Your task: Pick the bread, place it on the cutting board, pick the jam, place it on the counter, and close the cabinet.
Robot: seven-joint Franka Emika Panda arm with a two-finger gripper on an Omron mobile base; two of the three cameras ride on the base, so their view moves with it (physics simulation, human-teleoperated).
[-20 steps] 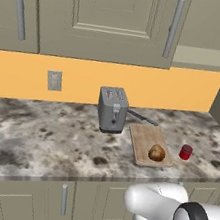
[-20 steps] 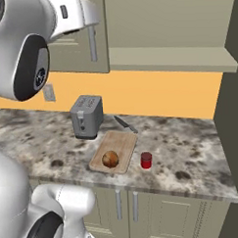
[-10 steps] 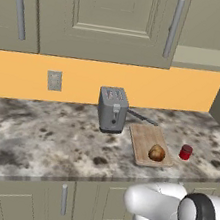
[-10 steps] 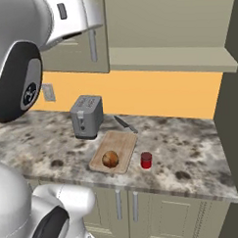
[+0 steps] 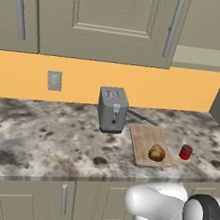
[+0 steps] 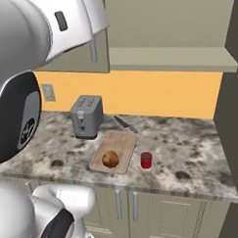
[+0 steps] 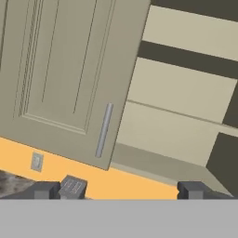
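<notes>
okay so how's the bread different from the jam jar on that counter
The bread is a rounded brown lump; the jam is a red upright cylinder with a darker top. The bread lies on the cutting board, near its front edge; the jam stands off the board, on the bare counter just to its right. Both are small, about the same size, and neither is held.

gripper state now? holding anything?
Gripper: open, fingertips wide apart, nothing between them; it faces the cabinet door.
</notes>
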